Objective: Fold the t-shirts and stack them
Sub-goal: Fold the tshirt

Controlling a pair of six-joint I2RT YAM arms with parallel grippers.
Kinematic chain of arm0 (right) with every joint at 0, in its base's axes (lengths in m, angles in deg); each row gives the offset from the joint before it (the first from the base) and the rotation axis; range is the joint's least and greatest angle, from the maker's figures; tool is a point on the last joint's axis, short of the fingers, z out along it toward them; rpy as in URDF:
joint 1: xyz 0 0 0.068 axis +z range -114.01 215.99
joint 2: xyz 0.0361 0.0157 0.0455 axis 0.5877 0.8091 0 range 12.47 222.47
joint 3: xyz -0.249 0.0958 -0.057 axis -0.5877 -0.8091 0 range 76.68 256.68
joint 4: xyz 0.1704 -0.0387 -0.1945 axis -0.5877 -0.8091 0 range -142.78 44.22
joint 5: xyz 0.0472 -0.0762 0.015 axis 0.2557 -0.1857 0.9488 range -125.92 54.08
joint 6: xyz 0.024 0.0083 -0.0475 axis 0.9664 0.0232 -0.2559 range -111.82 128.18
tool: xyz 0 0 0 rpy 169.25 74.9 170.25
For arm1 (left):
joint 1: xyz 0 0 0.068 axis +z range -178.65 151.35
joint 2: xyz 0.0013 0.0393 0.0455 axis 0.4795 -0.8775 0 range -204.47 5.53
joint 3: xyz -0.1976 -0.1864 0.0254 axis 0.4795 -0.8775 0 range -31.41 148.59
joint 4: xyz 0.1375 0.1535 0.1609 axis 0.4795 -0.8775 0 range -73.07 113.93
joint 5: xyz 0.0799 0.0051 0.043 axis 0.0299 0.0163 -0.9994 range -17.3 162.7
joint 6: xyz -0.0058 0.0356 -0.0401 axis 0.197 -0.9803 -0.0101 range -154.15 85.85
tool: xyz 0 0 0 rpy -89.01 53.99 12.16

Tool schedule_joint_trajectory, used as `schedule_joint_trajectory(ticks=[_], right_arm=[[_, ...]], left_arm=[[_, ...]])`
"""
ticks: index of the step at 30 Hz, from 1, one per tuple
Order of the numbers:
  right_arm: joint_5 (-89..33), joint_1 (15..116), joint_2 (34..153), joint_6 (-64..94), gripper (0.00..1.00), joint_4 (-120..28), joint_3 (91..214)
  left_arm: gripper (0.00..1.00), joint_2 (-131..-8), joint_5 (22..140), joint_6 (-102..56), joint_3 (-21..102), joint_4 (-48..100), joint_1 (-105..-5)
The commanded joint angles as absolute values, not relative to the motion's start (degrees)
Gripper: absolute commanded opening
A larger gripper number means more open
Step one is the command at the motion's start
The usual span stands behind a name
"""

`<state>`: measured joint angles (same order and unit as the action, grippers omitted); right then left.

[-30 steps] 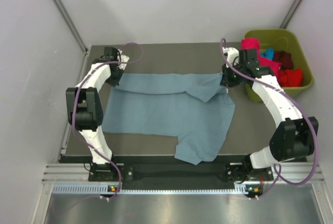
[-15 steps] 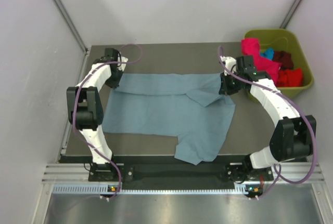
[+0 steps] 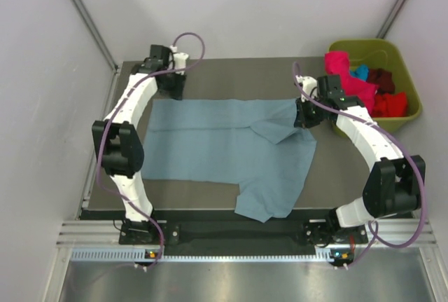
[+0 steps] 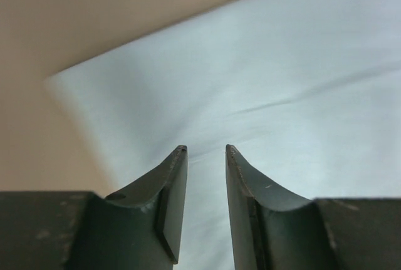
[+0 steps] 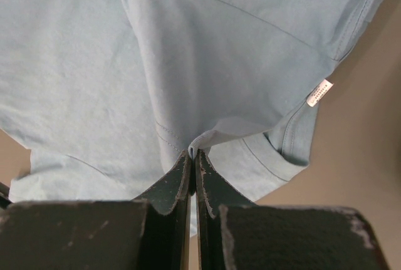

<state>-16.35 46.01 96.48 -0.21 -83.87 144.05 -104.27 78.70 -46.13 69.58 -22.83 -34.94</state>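
Top external: right gripper [image 3: 302, 116] pinches grey-blue t-shirt [image 3: 224, 151] at 2 o'clock, left gripper [image 3: 176, 94] narrowly parted near its 11 o'clock corner.

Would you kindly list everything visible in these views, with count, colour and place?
grey-blue t-shirt: one, grey-blue, spread across the table, far right part folded over
binned t-shirts: several, pink, turquoise, maroon, red, heaped in the bin
bin: one, olive-green, far right
table: one, dark brown-grey, centre
arms: two, white and black, table's left and right sides
left end effector: one, black, open over the shirt's far left corner
right end effector: one, black, shut on the shirt's folded part
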Motion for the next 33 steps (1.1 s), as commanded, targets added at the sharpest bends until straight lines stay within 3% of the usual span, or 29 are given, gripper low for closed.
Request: schedule_joint_trajectory(ticks=[1, 9, 17, 33], right_arm=[[-16.0, 46.7, 95.4, -0.3, 0.00, -81.6, 145.2], [-16.7, 46.6, 96.6, -0.2, 0.00, -81.4, 146.3], [-16.7, 46.7, 97.2, 0.8, 0.00, -80.2, 147.0], [-16.4, 46.6, 95.6, 0.3, 0.00, -81.2, 145.2]], left_arm=[[0.37, -102.7, 93.4, -42.1, 70.7, -27.6, -40.8], [0.37, -113.4, 119.8, -40.6, 73.4, -31.4, -46.6], [0.36, -124.6, 119.2, -46.9, 80.8, -39.3, -51.2], [0.40, -131.7, 138.3, -39.3, 86.8, -33.8, -54.5]])
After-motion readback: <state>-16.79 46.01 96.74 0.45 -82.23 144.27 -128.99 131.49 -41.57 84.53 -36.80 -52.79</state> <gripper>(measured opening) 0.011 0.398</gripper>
